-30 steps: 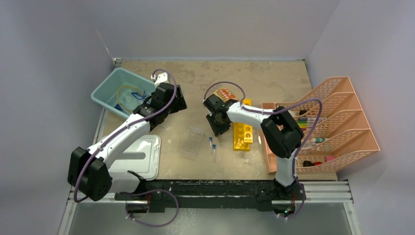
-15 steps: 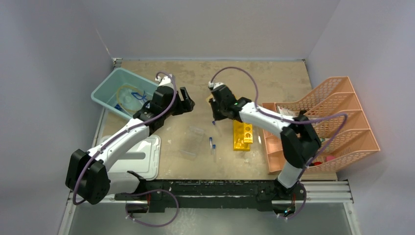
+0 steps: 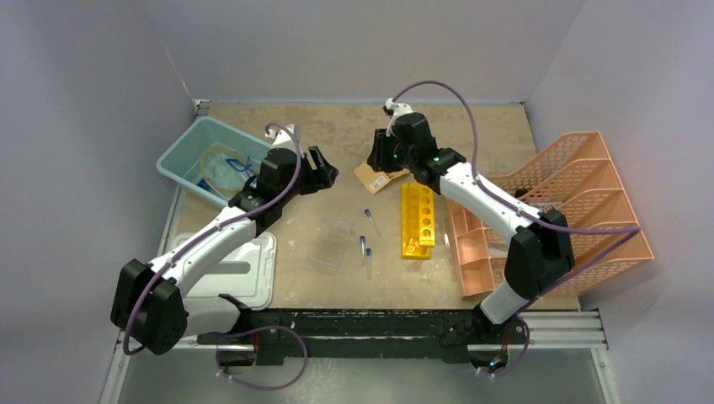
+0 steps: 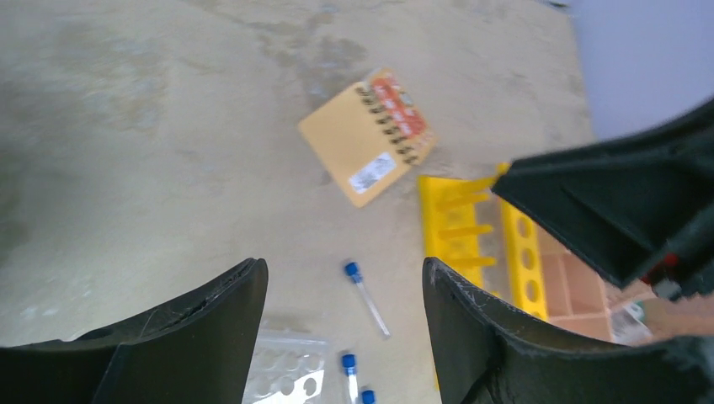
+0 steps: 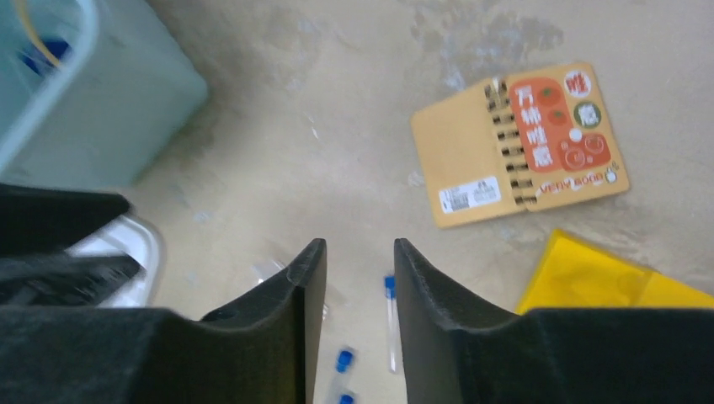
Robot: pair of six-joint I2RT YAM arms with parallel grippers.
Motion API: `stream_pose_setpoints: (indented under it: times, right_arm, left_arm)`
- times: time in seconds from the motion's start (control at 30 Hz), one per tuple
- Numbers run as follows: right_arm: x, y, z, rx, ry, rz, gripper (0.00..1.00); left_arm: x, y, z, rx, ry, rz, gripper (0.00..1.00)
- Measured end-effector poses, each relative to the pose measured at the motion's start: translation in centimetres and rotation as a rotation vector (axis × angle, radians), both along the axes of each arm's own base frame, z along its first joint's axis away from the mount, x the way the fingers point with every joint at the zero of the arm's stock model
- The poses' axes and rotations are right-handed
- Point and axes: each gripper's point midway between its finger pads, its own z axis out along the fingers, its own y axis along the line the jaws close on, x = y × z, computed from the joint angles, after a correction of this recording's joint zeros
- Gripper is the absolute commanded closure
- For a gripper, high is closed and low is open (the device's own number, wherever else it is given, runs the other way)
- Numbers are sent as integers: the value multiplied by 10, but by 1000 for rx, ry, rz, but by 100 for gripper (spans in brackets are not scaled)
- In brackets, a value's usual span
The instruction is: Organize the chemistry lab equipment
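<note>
While both arms' jaws hang parted and empty over the upper middle of the worktop [image 3: 337, 126], you have most left to do: three blue-capped tubes [image 3: 363, 245] lie loose at centre frame between the clear rack [image 3: 330, 246] and the yellow racks [image 3: 418, 220], none visibly slotted.

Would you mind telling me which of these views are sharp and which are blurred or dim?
Top external: sharp and evenly lit, with no glare. Left wrist: slight blur on the notebook; the right gripper looms dark and soft. Right wrist: the teal bin is smeared.
</note>
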Motion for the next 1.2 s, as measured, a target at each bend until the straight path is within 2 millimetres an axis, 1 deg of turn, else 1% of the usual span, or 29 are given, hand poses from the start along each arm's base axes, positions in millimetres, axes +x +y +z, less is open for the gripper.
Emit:
stream_pose_setpoints:
  times: [0.07, 0.1, 0.23, 0.33, 0.43, 0.53, 0.7, 0.87, 1.07, 1.2]
  right_arm:
    - [-5, 2, -20, -49, 44, 16, 50]
    - [-8, 2, -32, -84, 73, 20, 49]
    - [-31, 3, -87, -243, 195, 55, 49]
    - [-52, 4, -124, -356, 281, 87, 50]
    - [-68, 4, -150, -433, 347, 112, 52]
    - [-72, 2, -168, -476, 392, 118, 55]
    - [-66, 3, -182, -508, 411, 123, 61]
    - [-59, 5, -190, -529, 408, 119, 71]
    - [-54, 8, -191, -526, 400, 106, 88]
    - [-53, 9, -191, -516, 401, 92, 91]
  left_arm:
    - [2, 13, -12, 37, 39, 74, 33]
    - [2, 20, -17, 57, 54, 107, 33]
    - [2, 40, -26, 105, 84, 209, 33]
    - [2, 48, -25, 113, 81, 247, 33]
    - [2, 50, -23, 109, 78, 266, 33]
    - [2, 52, -24, 109, 83, 273, 33]
    - [2, 52, -24, 111, 85, 274, 33]
    - [1, 52, -25, 112, 86, 273, 33]
    - [1, 52, -24, 111, 86, 274, 33]
    - [0, 52, -24, 105, 88, 276, 33]
